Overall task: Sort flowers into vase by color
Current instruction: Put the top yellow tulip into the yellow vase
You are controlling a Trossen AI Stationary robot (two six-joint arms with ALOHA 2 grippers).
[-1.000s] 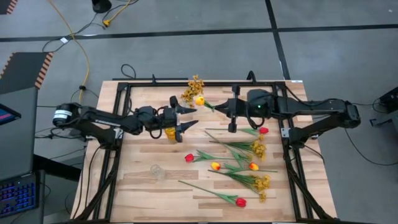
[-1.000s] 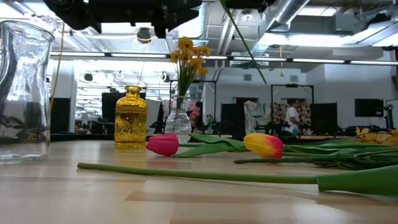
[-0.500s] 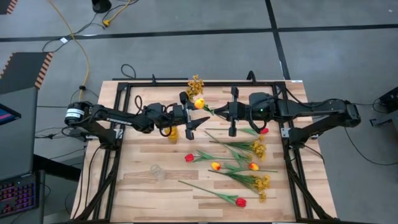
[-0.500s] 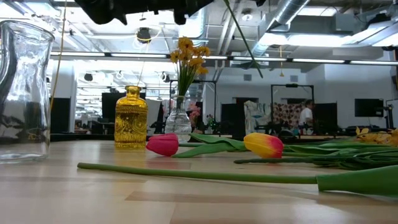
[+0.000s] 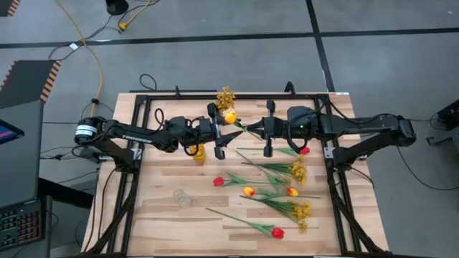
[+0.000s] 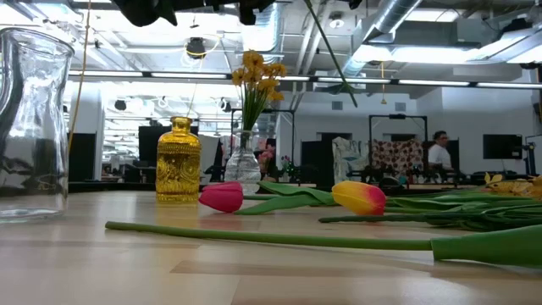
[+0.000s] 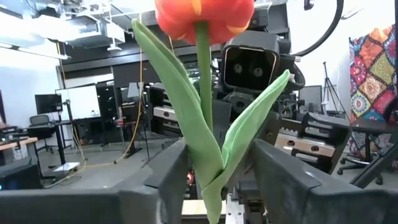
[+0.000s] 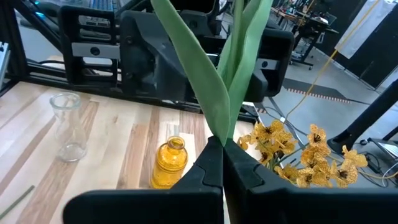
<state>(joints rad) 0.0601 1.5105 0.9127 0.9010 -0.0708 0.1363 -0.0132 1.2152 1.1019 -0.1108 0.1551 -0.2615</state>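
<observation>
My right gripper [image 5: 248, 127] is shut on a yellow-orange tulip [image 5: 230, 118] above the table's far middle, its head [image 7: 204, 12] pointing toward my left arm. My left gripper [image 5: 216, 131] is open, one finger on each side of the tulip's stem and leaves [image 7: 214, 155] just below the head. Under it stands an amber glass vase [image 5: 199, 153]. A clear vase [image 6: 244, 165] at the far edge holds mustard-yellow blossoms [image 5: 224, 99]. Another clear vase [image 5: 181, 197] stands near the left front. My right gripper pinches the tulip's stem and leaf bases [image 8: 225, 134] between its two shut fingers, coming level from the table's right. The tulip is lifted clear of the table, leaves and head beyond the fingertips. Of my left gripper I cannot tell whether its fingers [image 7: 171, 171] touch the leaves.
Red tulips [image 5: 218, 182], yellow-orange tulips [image 5: 248, 191] and mustard sprays [image 5: 298, 172] lie spread over the table's right half. One long stem [image 6: 271, 239] crosses the front. The black frame rail [image 5: 237, 94] runs along the far edge. People move in the room behind.
My left gripper has moved up and toward the table's right edge, up to the tulip that my right gripper holds, so its fingers now straddle the stem below the head. My right gripper and the tulip have stayed in place.
</observation>
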